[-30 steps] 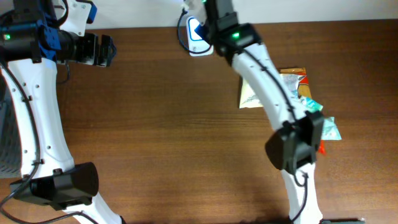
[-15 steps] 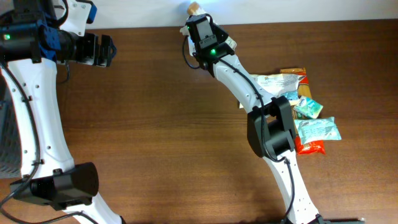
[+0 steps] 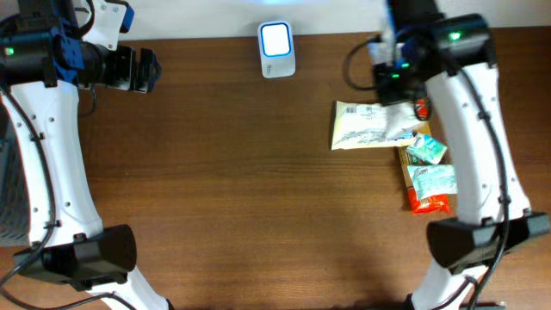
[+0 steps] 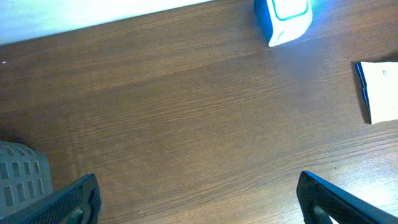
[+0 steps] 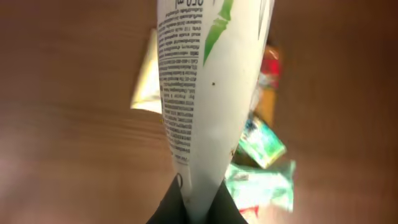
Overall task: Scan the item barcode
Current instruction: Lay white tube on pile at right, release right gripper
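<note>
**Gripping a white squeeze tube beside the packet pile, scanner well off to the left**

Nearest on the right side of the table (image 3: 224,215) lies an orange packet (image 3: 428,204), the near end of a small heap. Just beyond it, and touching or overlapping it, are two teal packets (image 3: 429,179). Farther on, a cream packet (image 3: 366,125) with printed text lies flat at the far-left end of the heap.

At the left edge of the table, nearer than the left arm's claw, stands a grey mesh basket (image 4: 22,174). Only a corner of it shows, so what it holds cannot be told.

Above the far side of the heap is the right gripper (image 5: 198,202). Its fingers are pinched tight on one edge of the white tube (image 5: 205,93), which has green print and a block of small text. In the right wrist view the tube stretches away from the claw, with the heap blurred behind it. No barcode can be made out on the side that shows.

At the far left, the left gripper (image 4: 198,176) is spread as wide as it goes and holds nothing, with bare wood between its fingers.

Farthest of all, at the table's far edge and well to the left of the held tube, stands the scanner (image 3: 276,50). It is a small white unit with a lit blue-white face.
</note>
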